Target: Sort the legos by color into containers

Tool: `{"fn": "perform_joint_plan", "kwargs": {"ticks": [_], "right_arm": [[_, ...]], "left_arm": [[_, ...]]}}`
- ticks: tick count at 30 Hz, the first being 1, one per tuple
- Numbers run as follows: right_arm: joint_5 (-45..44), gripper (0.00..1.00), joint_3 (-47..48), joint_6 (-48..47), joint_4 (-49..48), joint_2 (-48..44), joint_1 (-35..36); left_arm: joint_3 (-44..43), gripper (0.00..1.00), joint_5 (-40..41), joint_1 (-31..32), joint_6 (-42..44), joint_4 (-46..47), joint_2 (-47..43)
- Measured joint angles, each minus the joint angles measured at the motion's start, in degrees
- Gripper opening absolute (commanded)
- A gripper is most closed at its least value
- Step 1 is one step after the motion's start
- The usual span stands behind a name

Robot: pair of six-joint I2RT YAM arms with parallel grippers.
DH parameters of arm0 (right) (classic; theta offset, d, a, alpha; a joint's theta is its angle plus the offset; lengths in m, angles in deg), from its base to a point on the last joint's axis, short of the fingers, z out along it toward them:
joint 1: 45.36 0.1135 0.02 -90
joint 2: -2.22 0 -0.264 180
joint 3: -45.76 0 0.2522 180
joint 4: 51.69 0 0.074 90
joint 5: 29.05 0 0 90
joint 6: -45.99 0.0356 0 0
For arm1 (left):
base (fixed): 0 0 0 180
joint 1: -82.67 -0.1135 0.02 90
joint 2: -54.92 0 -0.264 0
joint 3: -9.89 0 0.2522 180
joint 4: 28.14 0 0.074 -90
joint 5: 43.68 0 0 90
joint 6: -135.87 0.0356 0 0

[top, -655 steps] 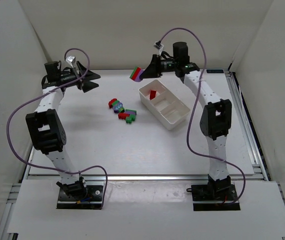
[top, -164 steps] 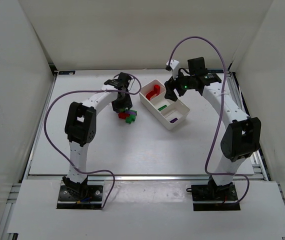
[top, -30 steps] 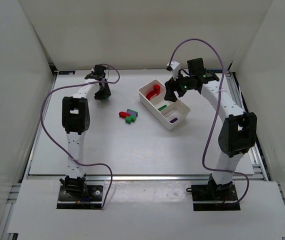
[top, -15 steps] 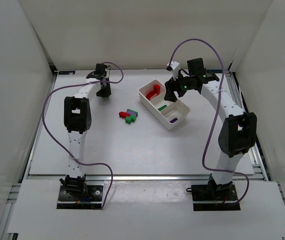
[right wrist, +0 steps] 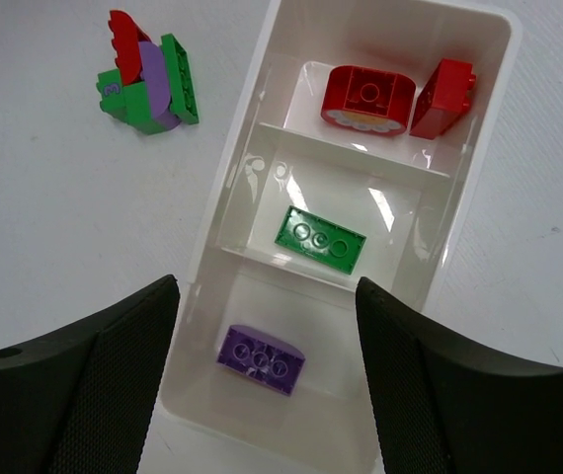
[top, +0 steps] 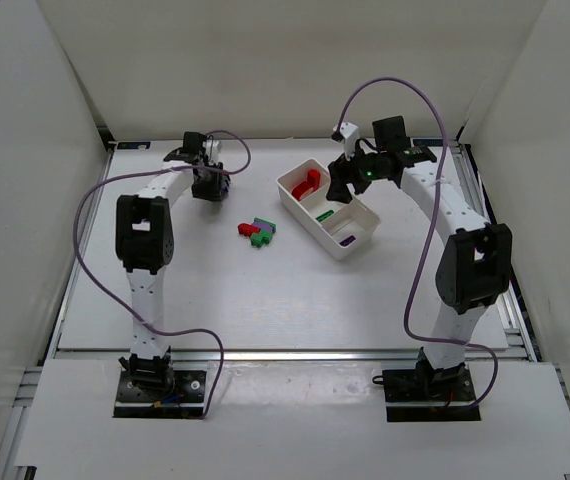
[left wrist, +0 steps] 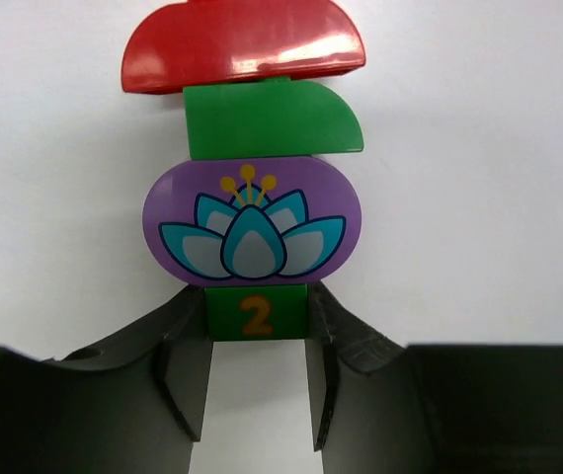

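My left gripper [left wrist: 257,314] is shut on a green brick marked 2 [left wrist: 257,301], the near end of a joined stack of legos: a purple oval with a flower [left wrist: 252,222], a green curved piece [left wrist: 272,120] and a red curved piece [left wrist: 242,44]. In the top view this gripper [top: 208,184] is at the table's far left. A red, purple and green cluster of legos [top: 257,231] [right wrist: 148,84] lies on the table. The containers [top: 350,240] [right wrist: 247,138] hold two red bricks [right wrist: 365,97], one green [right wrist: 321,240] and one purple [right wrist: 260,359]. My right gripper [right wrist: 265,296] [top: 338,190] hangs open above them.
White walls close in the table at the back and on both sides. A purple cable [top: 390,85] loops above the right arm, and another [top: 90,230] hangs beside the left arm.
The left arm's elbow has swung left and its wrist has turned, the gripper staying at the far left. The right arm has come down over the containers and opened its gripper.
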Motion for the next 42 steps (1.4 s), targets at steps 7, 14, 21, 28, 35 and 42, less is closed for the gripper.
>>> {"fn": "perform_joint_plan", "kwargs": {"ticks": [7,14,21,28,35,42], "right_arm": [[3.8,0.77,2.5,9.0,-2.6,0.3,-0.5],[13.9,0.77,5.1,31.2,-12.6,1.4,-4.1],[19.6,0.82,9.3,50.6,-22.1,6.1,-4.1],[20.2,0.84,12.6,59.0,-23.7,9.0,0.3],[20.7,0.67,12.6,61.5,-23.4,11.1,4.6],[20.9,0.67,15.4,61.6,-22.6,16.4,6.4]], "left_arm": [[10.4,0.1,-28.6,-2.5,11.4,0.3,-18.4],[16.5,0.1,-45.0,-5.7,23.2,-0.5,-32.0],[24.7,0.1,-46.0,-1.4,32.8,-3.0,-37.1],[27.4,0.1,-41.9,1.1,37.8,-3.7,-39.6],[27.4,0.1,-37.2,3.1,39.0,-1.7,-40.2],[27.4,0.1,-35.5,4.5,38.6,0.1,-40.2]]}}
